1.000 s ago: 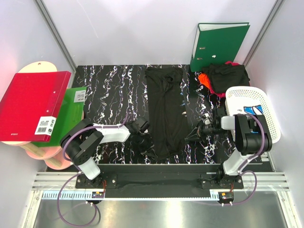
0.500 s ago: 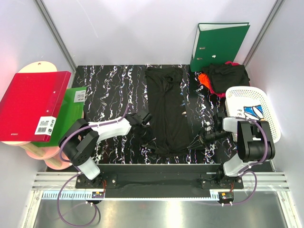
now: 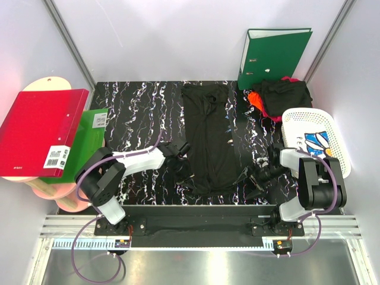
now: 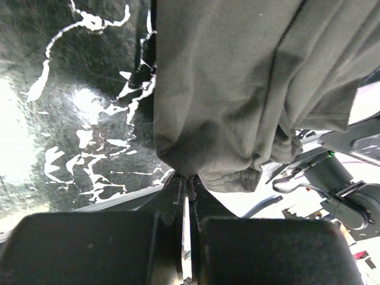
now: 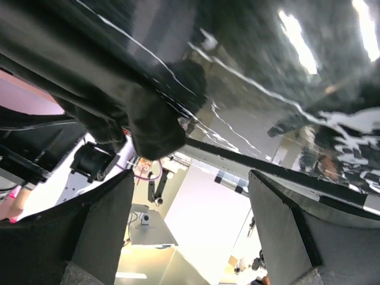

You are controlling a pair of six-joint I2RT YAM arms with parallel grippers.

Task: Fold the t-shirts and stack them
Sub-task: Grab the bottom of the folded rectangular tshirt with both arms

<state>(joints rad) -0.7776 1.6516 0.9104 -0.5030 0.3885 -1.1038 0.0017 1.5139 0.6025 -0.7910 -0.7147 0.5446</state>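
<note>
Top view: black shirt (image 3: 208,136) lies lengthwise mid-table (image 3: 136,113), already a narrow strip, near end just short of the front edge. Left gripper (image 3: 183,172) sits at its near-left corner. Right gripper (image 3: 252,180) is just off the near-right corner, not on cloth as far as I can tell. Far-right corner: pile of shirts (image 3: 288,94), black w/ an orange-red shirt (image 3: 255,98) poking out, in front of the green binder (image 3: 273,56). Basket (image 3: 338,154) at right holds a blue-print shirt (image 3: 314,139). Red binder (image 3: 38,127) is off to the left, well apart.

Left wrist: fingers (image 4: 172,202) pressed tight together on the hem corner, cloth bunched at the pinch.

Right wrist: fingers (image 5: 95,231) spread wide, nothing btwn them. Dark lump (image 5: 155,122) ahead; it's the black shirt's cloth, not the other arm.

Step, I'd judge: taking up the near hem for the crosswise fold. Next, the right side needs to reach in and close on its corner, then both lift & carry the hem to the far end evenly. Risk: a one-sided pull skews the strip. Nothing lies on the fold path, but pile & basket crowd the right arm, so keep the swing tight.
</note>
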